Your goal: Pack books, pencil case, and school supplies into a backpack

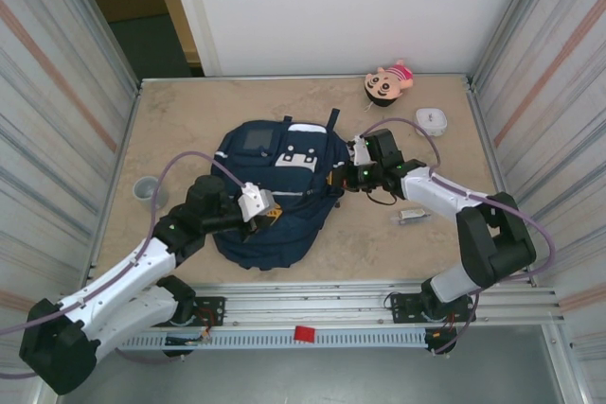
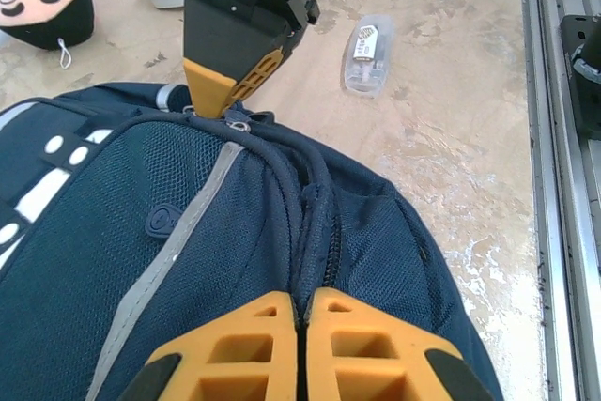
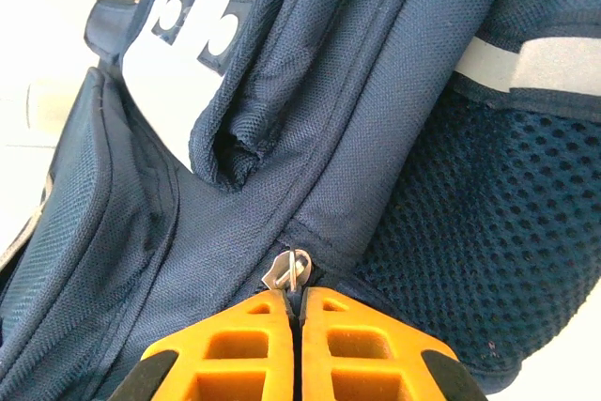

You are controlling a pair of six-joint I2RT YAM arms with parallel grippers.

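the surface (image 1: 189,120) is a pale, mottled, stone-look board, smooth and flat. in its middle lies the backpack (image 1: 284,234), soft and lumpy in navy woven fabric, with open mesh panels, white patches, a grey square panel and a thin pale stripe along one seam. it lies between my two pincers, and each touches it from its own side.

my left pincer (image 1: 268,207) sits on the near left part of the bag. its orange ribbed fingers (image 2: 254,345) are pressed together, and the ridge of the zip seam runs into the line between them, so it is closed on a fold of the backpack. my right pincer (image 1: 339,177) meets the bag's right edge, and it is closed tight too.

the pink plush doll (image 1: 388,82) lies at the far edge, well apart. the clear oblong piece (image 1: 413,217), hard glossy plastic, lies on the bare surface to the right of the bag. smallest is the metal zip pull (image 3: 289,271), where mesh meets plain weave. its lower end is nipped between my right pincer's tips.
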